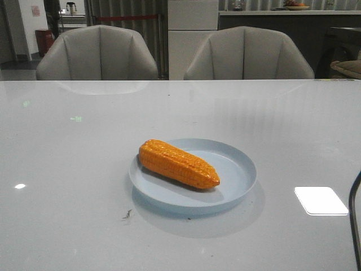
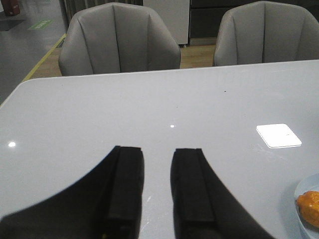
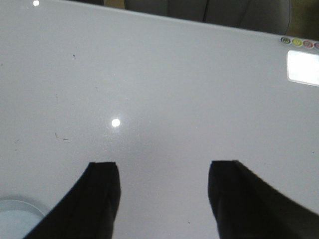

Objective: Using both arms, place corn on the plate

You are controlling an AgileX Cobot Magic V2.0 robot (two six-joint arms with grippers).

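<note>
The orange corn (image 1: 177, 164) lies on the pale blue plate (image 1: 237, 180) near the table's middle, its tapered end pointing right. Neither gripper shows in the front view; only a thin black cable (image 1: 354, 220) shows at the right edge. In the left wrist view my left gripper (image 2: 158, 152) is open and empty over bare table, with the corn's end (image 2: 309, 206) and the plate's rim (image 2: 299, 189) at the frame's edge. In the right wrist view my right gripper (image 3: 163, 167) is wide open and empty, with the plate's rim (image 3: 20, 205) beside one finger.
Two grey chairs (image 1: 98, 53) (image 1: 248, 53) stand behind the table's far edge. A small dark speck (image 1: 127, 214) lies on the table left of the plate. Coloured dots (image 3: 299, 43) mark the table's far edge in the right wrist view.
</note>
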